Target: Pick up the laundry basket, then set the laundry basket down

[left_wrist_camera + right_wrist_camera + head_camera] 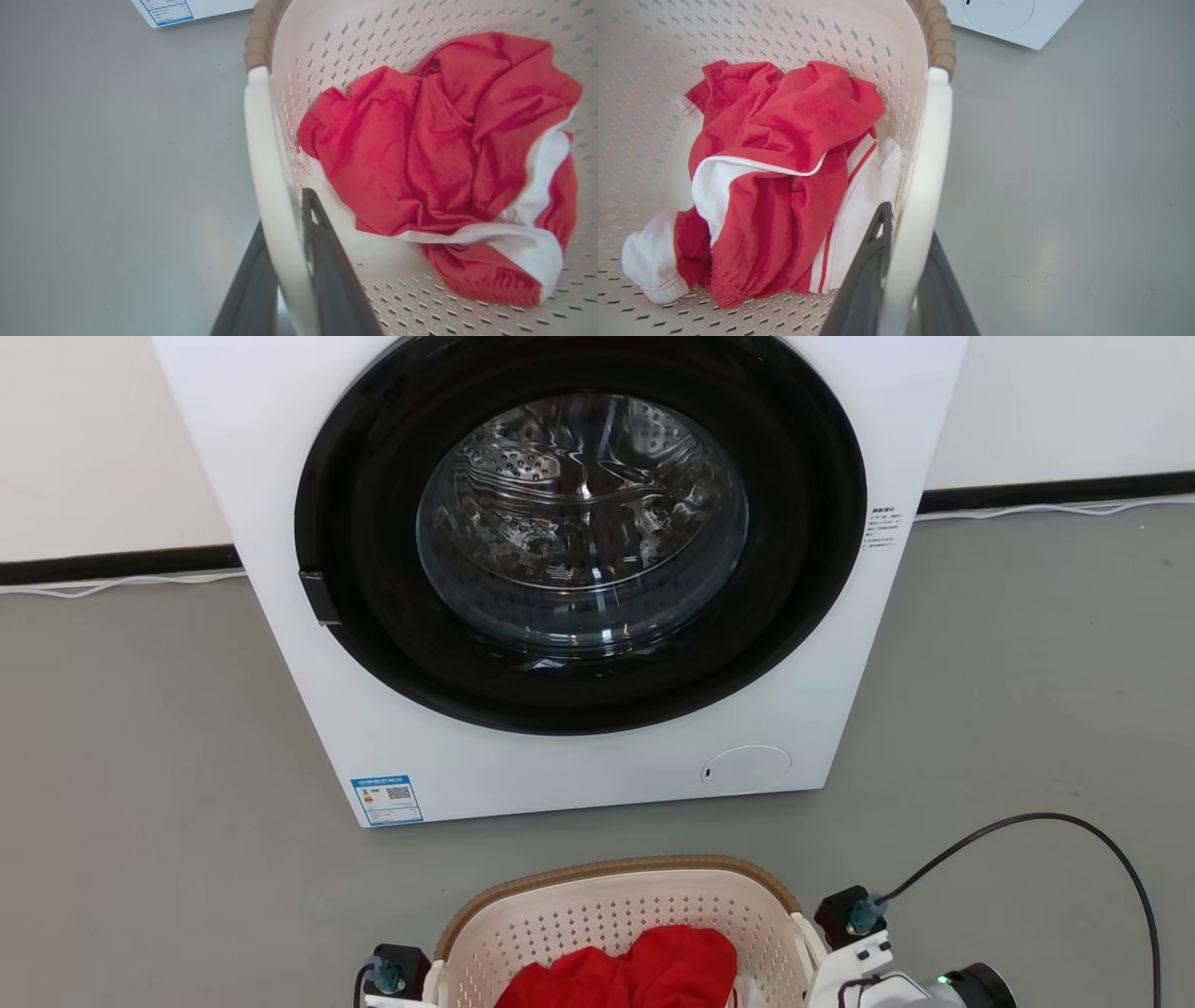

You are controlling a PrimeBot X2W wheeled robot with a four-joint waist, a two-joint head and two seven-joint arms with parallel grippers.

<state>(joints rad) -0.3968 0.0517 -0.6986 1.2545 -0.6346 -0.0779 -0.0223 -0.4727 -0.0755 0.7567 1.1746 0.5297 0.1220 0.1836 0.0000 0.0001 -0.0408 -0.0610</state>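
The laundry basket [597, 910] stands at the bottom centre of the head view, cream-white and perforated, with a brown woven-look rim [616, 868]. A crumpled red and white garment [644, 971] lies inside it. In the left wrist view my left gripper [283, 210] is shut on the basket's white loop handle [266, 154], one dark finger on each side. In the right wrist view my right gripper [909, 219] is shut the same way on the other handle [931, 154]. Both wrists flank the basket in the head view. I cannot tell whether the basket rests on the floor.
A white front-loading washing machine [523, 765] with its round dark door [579, 523] shut stands just beyond the basket. A black cable [1055, 819] loops over the grey floor at the right. Open floor lies to both sides.
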